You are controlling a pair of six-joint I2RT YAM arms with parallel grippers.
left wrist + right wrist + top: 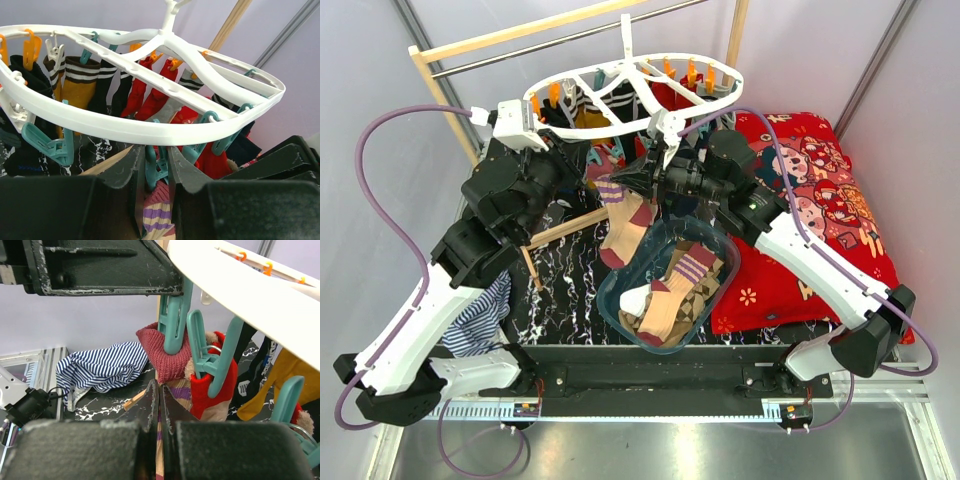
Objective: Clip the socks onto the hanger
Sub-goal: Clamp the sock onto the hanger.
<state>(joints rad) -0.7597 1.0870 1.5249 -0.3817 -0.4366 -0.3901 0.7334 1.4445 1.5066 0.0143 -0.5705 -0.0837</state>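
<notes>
The white oval hanger hangs from the rack's rod, with several socks clipped on it, among them red ones and a mustard one. My left gripper is under the hanger's near rim, shut on a teal clip. My right gripper is shut on a maroon-cuffed, purple-striped sock. It holds the sock just below the cuff, and the cuff sits at the jaws of that teal clip. The sock also shows below the clip in the left wrist view.
A clear bluish tub below the hanger holds more socks. The red cartoon-print cushion lies at the right. The blue-white striped cloth lies by the left arm. The wooden rack stands behind. More teal clips dangle close by.
</notes>
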